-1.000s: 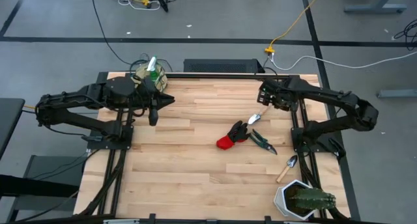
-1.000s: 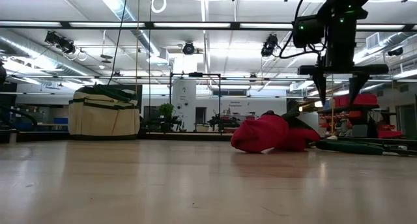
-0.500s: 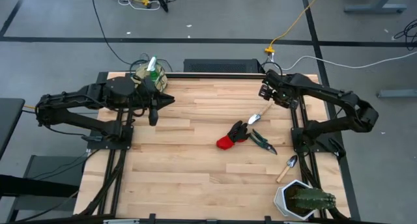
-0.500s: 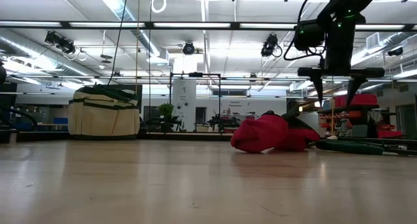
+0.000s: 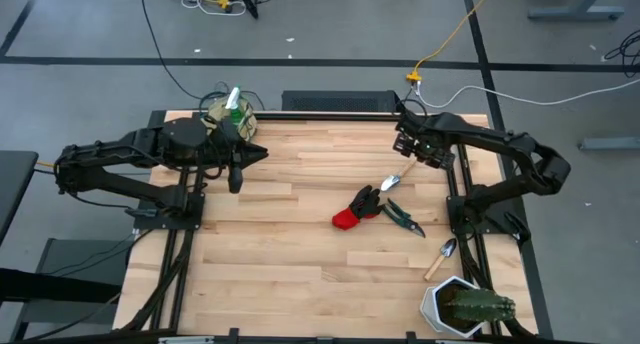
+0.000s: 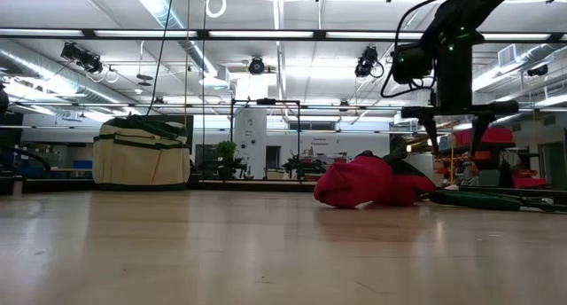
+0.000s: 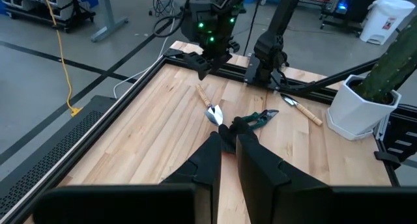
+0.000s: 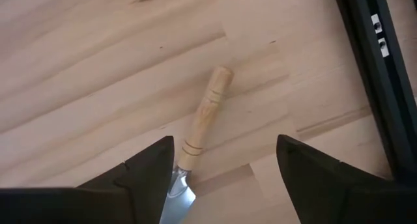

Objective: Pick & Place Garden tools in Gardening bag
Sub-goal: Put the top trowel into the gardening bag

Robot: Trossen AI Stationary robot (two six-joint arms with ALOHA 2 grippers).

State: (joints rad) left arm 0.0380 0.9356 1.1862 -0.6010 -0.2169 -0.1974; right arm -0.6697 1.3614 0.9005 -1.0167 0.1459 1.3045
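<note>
A wooden-handled trowel (image 8: pixel 203 116) lies flat on the table at the far right, also seen in the high view (image 5: pixel 398 175). My right gripper (image 8: pixel 225 142) hangs open above its handle, pointing down, one finger on either side and clear of it. A red-and-black glove (image 5: pixel 357 206) and dark pruning shears (image 5: pixel 403 217) lie mid-right. A second trowel (image 5: pixel 442 257) lies near the right edge. The beige gardening bag (image 5: pixel 226 115) stands at the far left corner, with a green spray bottle (image 5: pixel 234 100) sticking out of it. My left gripper (image 7: pixel 228 142) waits beside the bag, shut and holding nothing.
A white pot with a cactus (image 5: pixel 460 306) stands at the near right corner. The right arm's black frame rail (image 8: pixel 378 61) runs close beside the trowel's handle. Bare wood lies across the table's middle and near left.
My right gripper has sunk a little and drifted toward the table's left, over the trowel's handle. It has rolled slightly and stayed open. Nothing on the table has moved.
</note>
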